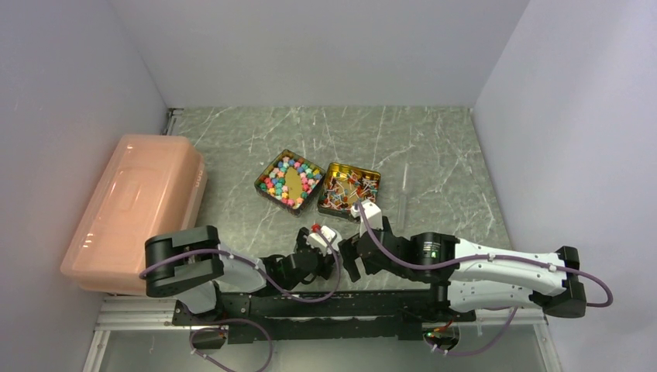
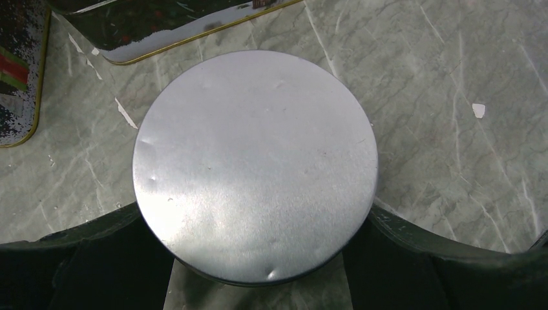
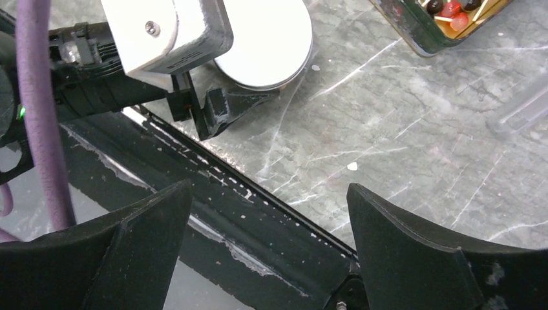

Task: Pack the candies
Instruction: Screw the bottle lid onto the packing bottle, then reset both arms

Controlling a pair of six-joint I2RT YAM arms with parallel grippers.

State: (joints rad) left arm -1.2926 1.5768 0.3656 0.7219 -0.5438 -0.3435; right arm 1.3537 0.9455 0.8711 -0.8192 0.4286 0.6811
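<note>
Small multicoloured candies (image 1: 290, 177) fill the left gold tin (image 1: 263, 188). Small lollipops (image 1: 346, 190) lie in the right gold tin (image 1: 375, 177), and a few red ones show in the right wrist view (image 3: 452, 10). My left gripper (image 1: 319, 232) (image 2: 256, 213) is shut on the small round jar, one finger on each side under its white lid (image 2: 255, 165) (image 3: 274, 45). In the top view the wrist hides the jar. My right gripper (image 1: 349, 262) (image 3: 268, 245) is open and empty over the table's near edge, just right of the left gripper.
A large pink plastic box (image 1: 135, 209) lies along the left wall. A clear strip (image 1: 404, 190) (image 3: 523, 110) lies right of the tins. The black arm rail (image 3: 258, 200) runs along the near edge. Both tins' walls (image 2: 174, 29) stand just beyond the jar.
</note>
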